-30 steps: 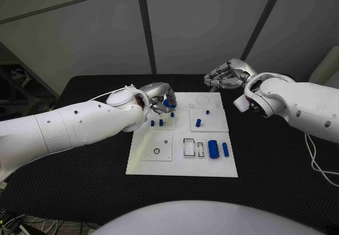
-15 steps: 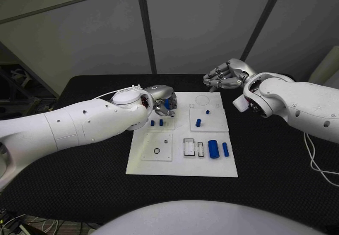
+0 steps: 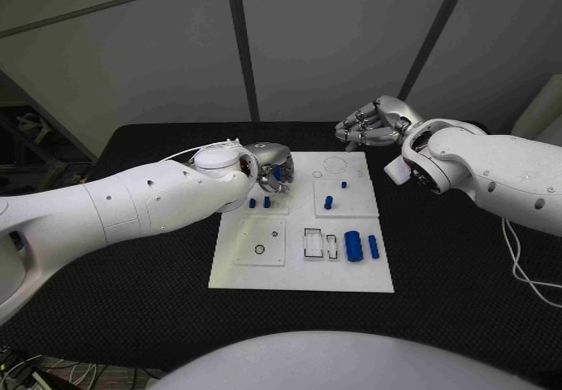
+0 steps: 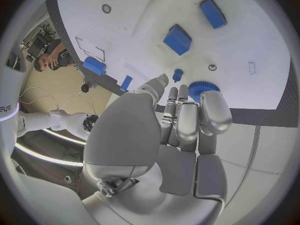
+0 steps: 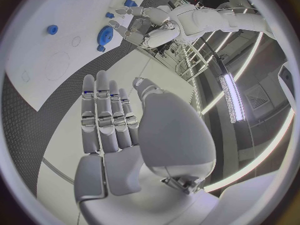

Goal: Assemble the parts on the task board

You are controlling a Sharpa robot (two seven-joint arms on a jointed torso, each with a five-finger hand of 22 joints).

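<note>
The white task board (image 3: 302, 272) lies in the middle of the black table. My left hand (image 3: 272, 167) hovers low over its far left part, fingers curled down around a blue gear (image 4: 203, 88) at their tips. The same gear (image 5: 105, 35) shows beside those fingers in the right wrist view. Small blue pegs (image 3: 267, 202) stand just near of that hand, and others (image 3: 329, 203) stand in the middle plate. A thick blue cylinder (image 3: 352, 246) and a thinner one (image 3: 373, 248) lie at the near right. My right hand (image 3: 368, 123) hangs above the board's far edge, holding nothing, fingers extended.
A black ring (image 3: 259, 251) lies on the near-left plate beside rectangular slots (image 3: 313, 244). Two blue blocks (image 4: 178, 39) sit on the board just near of the left hand. Black table (image 3: 140, 292) surrounds the board on all sides.
My left arm has rolled further over the board's far left corner, and its fingers now cover more of the blue gear. The right hand has barely moved.
</note>
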